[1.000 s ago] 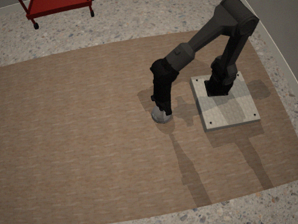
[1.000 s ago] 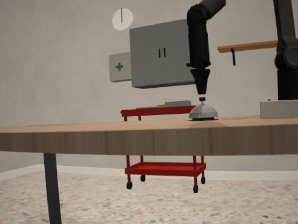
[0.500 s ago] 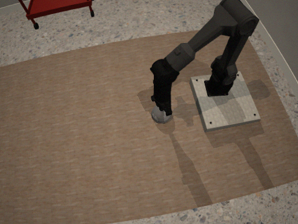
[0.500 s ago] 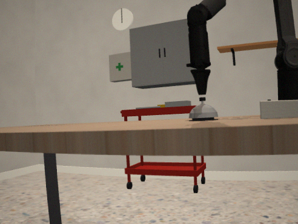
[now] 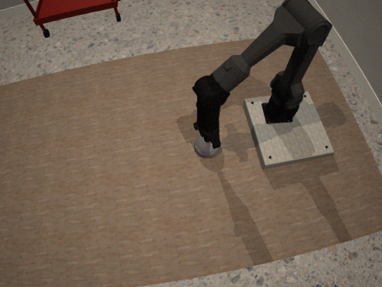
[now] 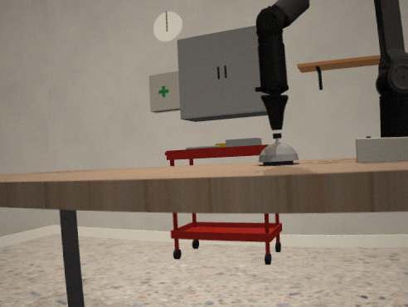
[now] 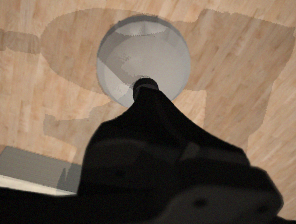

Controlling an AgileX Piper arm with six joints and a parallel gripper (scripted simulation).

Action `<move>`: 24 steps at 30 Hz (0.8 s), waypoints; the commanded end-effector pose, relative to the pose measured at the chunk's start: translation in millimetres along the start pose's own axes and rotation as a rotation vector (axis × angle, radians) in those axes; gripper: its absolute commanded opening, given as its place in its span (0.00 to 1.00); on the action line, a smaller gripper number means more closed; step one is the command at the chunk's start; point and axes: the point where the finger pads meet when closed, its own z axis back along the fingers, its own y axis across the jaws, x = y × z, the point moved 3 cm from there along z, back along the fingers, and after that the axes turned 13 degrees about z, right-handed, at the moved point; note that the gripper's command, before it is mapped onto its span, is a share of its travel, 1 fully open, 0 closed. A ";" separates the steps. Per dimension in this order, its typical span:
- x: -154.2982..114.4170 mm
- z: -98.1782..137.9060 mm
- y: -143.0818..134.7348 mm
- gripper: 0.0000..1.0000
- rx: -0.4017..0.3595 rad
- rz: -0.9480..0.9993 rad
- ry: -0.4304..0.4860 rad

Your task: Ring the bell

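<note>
A silver dome bell (image 6: pixel 279 153) stands upright on the wooden table, with a small black button (image 6: pixel 276 135) on top. My gripper (image 6: pixel 276 128) is shut and empty, pointing straight down right over the button. In the exterior view a thin gap shows between the fingertips and the button top. In the top view the gripper (image 5: pixel 213 143) covers part of the bell (image 5: pixel 206 148). In the wrist view the shut fingertips (image 7: pixel 145 91) line up with the button (image 7: pixel 145 83) at the middle of the bell's dome (image 7: pixel 144 60).
The arm's grey base plate (image 5: pixel 287 129) sits on the table to the right of the bell, and also shows in the exterior view (image 6: pixel 381 149). A red cart (image 6: pixel 225 230) stands on the floor beyond the table. Cabinets and a shelf hang on the far wall.
</note>
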 end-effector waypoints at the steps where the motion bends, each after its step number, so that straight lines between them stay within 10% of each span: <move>1: -0.4 -1.2 0.6 0.00 0.002 -0.001 0.004; 24: -0.8 -3.8 0.6 0.00 0.002 -0.001 0.005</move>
